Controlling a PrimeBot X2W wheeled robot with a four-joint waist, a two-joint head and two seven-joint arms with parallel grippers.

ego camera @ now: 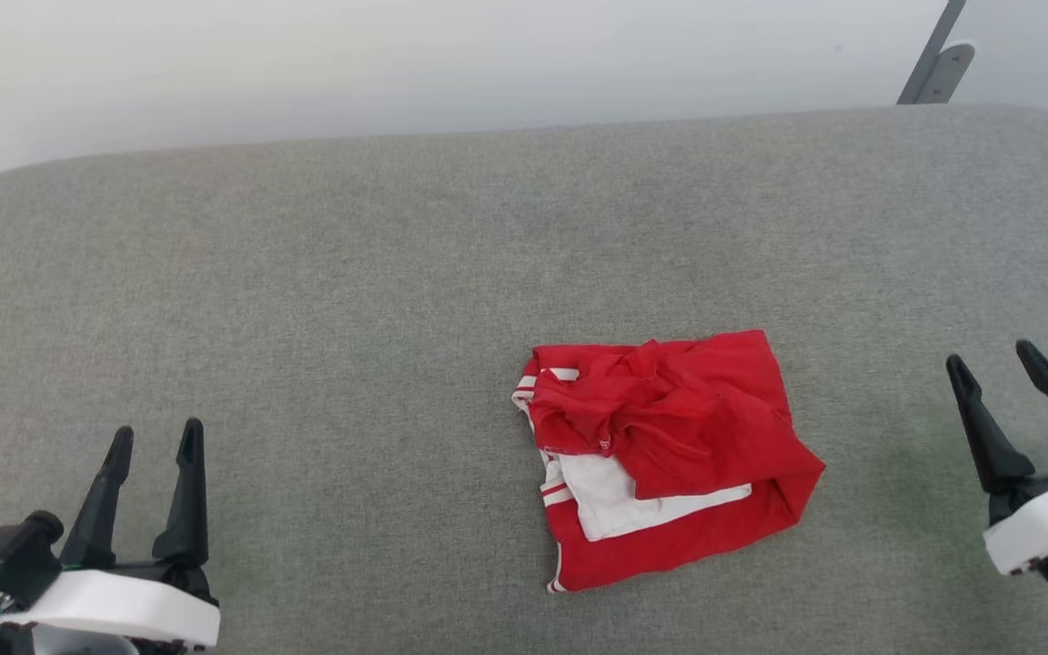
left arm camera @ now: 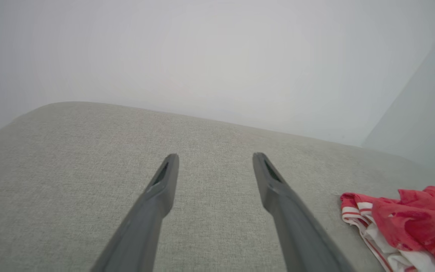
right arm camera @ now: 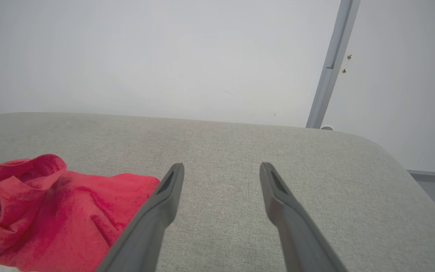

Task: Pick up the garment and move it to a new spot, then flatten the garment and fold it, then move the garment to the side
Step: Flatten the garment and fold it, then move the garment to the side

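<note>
Bunched garment lies on grey worktop between left gripper and right gripper, both clear of it, jaws apart, probably so either can reach.

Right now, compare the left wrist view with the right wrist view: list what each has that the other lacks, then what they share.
Left wrist view, not the right: the open left claw and striped trim on the garment. Right wrist view, not the left: the open right claw and a gray pole. Shared: the crumpled red garment on the gray cushion, untouched by either claw, and the pale wall.
</note>
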